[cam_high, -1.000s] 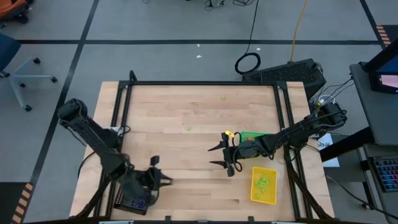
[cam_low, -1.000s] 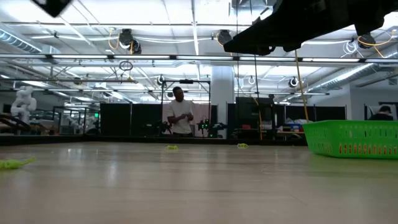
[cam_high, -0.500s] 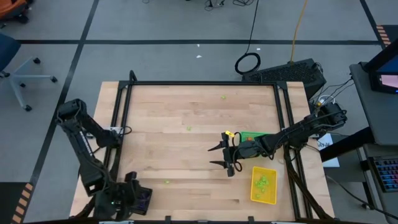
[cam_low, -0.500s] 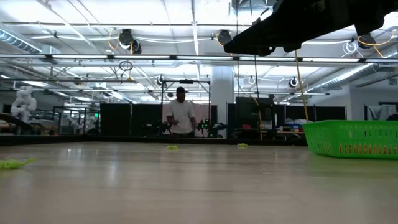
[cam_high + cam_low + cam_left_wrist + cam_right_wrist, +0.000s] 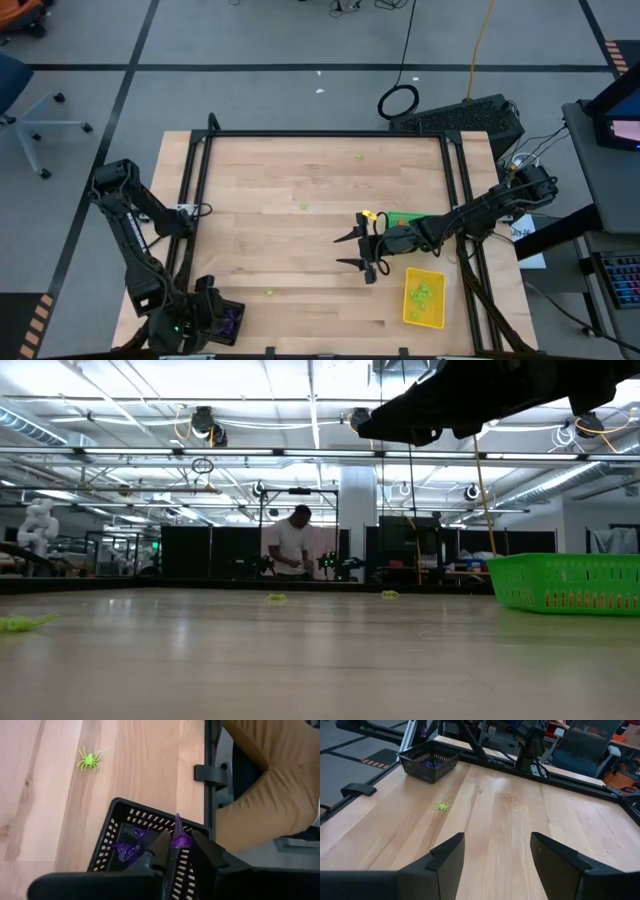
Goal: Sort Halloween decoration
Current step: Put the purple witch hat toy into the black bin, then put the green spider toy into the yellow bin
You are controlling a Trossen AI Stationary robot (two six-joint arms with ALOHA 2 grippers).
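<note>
The left gripper (image 5: 179, 851) has swung from beside the lime green spider (image 5: 268, 293) back to the table's near-left corner — it now hangs over the black tray (image 5: 116, 836), fingers closed on a purple witch hat (image 5: 178, 833). In the low view, the person (image 5: 293, 544) behind the table has shifted slightly right.

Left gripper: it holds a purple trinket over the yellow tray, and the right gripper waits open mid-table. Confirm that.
Wrong tray. In the left wrist view, the left gripper is shut on the purple trinket over the black tray, not the yellow tray. The right gripper does wait open mid-table.
</note>
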